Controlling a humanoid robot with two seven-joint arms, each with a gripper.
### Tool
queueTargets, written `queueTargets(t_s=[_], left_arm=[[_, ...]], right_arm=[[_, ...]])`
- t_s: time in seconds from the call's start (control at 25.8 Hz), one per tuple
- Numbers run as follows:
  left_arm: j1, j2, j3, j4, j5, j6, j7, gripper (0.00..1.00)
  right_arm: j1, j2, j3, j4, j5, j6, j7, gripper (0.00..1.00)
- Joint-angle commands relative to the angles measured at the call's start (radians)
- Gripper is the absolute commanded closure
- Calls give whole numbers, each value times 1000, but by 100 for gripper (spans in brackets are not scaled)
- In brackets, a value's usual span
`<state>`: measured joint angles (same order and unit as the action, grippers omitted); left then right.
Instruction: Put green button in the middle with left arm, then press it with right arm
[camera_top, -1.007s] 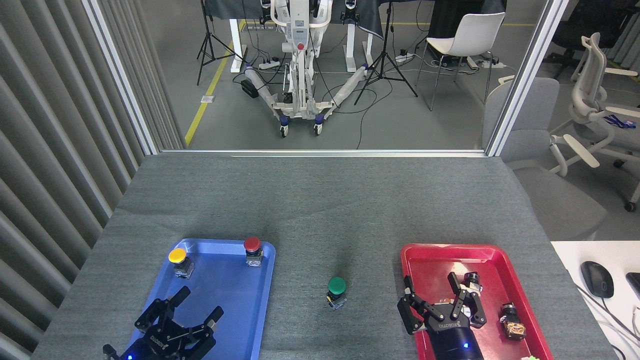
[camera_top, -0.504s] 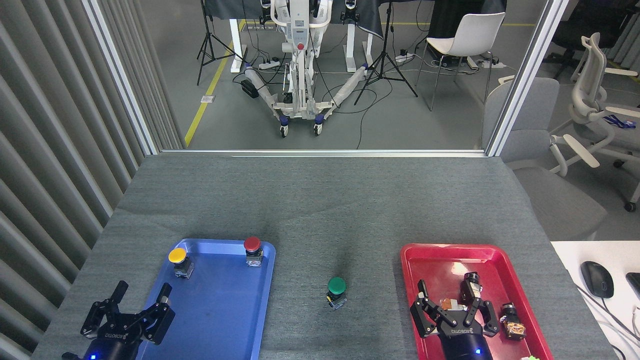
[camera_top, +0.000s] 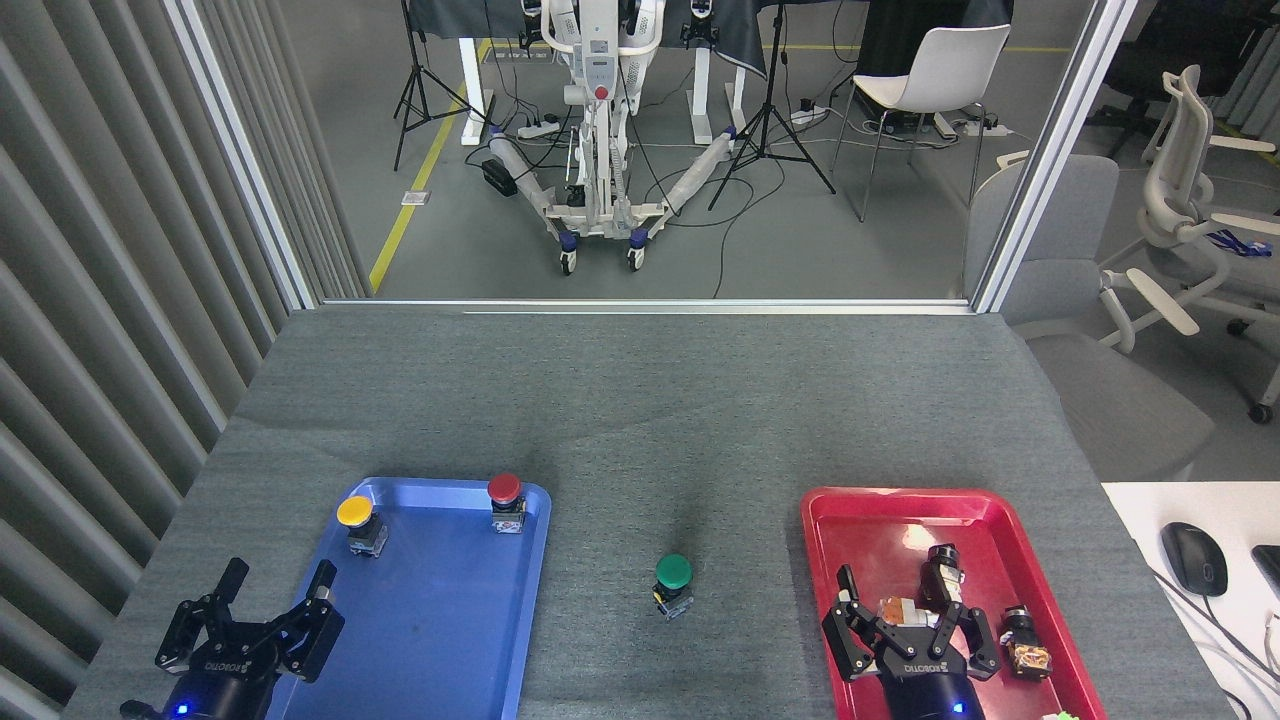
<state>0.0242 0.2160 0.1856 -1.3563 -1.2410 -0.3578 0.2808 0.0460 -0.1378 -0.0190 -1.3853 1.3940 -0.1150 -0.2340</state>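
- Green button (camera_top: 673, 580): upright on the grey table surface (camera_top: 640, 420), between our grippers, touching neither.
- Our left gripper (camera_top: 275, 605): fingers apart, empty, at blue tray (camera_top: 440, 640) edge.
- Our right gripper (camera_top: 895, 612): fingers apart, over red tray (camera_top: 1010, 540).

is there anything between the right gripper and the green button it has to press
Nothing visible. The green button stands alone on the grey table; the right gripper, jaws open, hangs over the red tray, whose low rim lies between them.

Left gripper (camera_top: 273, 606): low at near left, fingers (camera_top: 321, 582) spread, empty. Right gripper (camera_top: 905, 610): low at near right, fingers spread, empty.
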Motion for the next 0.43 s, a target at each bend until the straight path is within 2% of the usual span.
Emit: queueTargets(t_s=[0.0, 0.39], left_arm=[[-3, 2, 0, 0, -5, -1, 0, 1], [0, 8, -3, 2, -9, -12, 1, 1]], right_arm=[[0, 0, 1, 2, 2, 3, 1, 0], [6, 1, 2, 2, 5, 3, 1, 0]])
